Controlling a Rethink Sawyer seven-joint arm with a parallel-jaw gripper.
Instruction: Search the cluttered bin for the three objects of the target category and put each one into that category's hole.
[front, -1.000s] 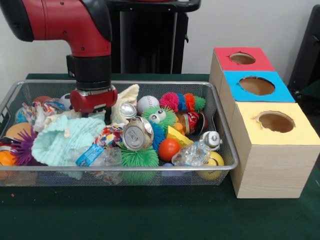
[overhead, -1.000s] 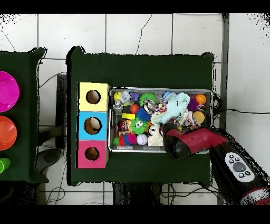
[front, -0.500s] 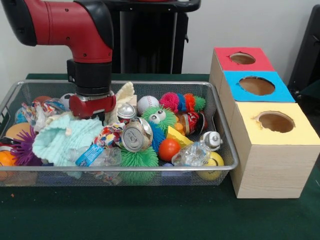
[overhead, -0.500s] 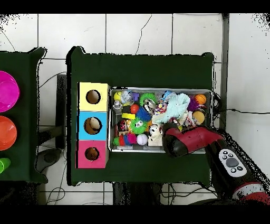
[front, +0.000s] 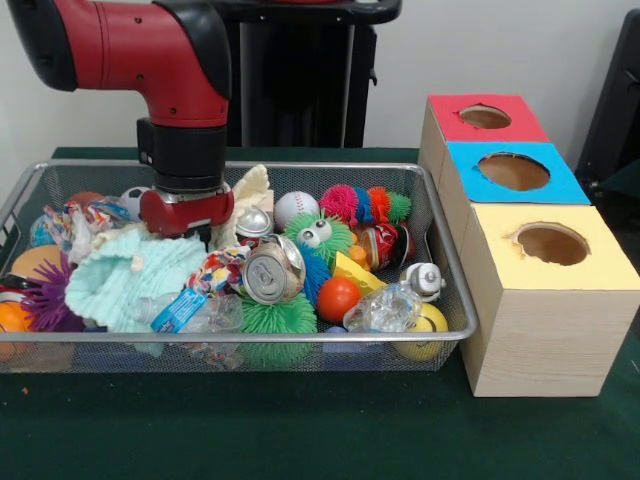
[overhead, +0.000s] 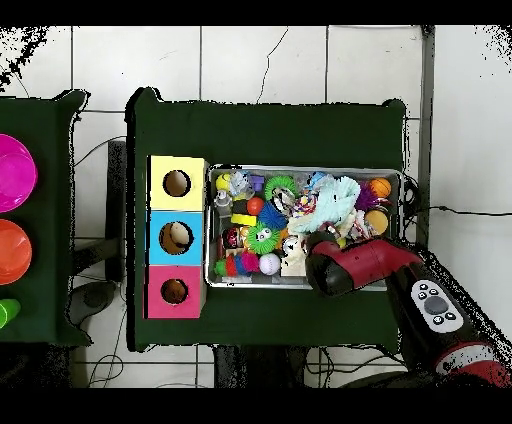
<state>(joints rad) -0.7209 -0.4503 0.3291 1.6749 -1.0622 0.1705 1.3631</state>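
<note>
The silver wire-mesh bin is full of clutter and also shows in the overhead view. My gripper reaches down into the bin's far left part, beside a cream plush thing and above a mint cloth. Its tip is hidden in the clutter. In the overhead view the arm's end covers it. A yellow and orange piece lies mid-bin; I cannot tell if it is a plush. No brown or tiger-striped plush shows. The red-topped hole is on the farthest box.
Blue-topped and yellow-topped holes sit in the nearer boxes right of the bin. The bin holds a crushed can, green spiky balls, a baseball, an orange ball, a rope toy and crumpled plastic.
The wrist has shifted slightly lower, and the mint cloth looks about the same. In the last half second hardly anything moved.
</note>
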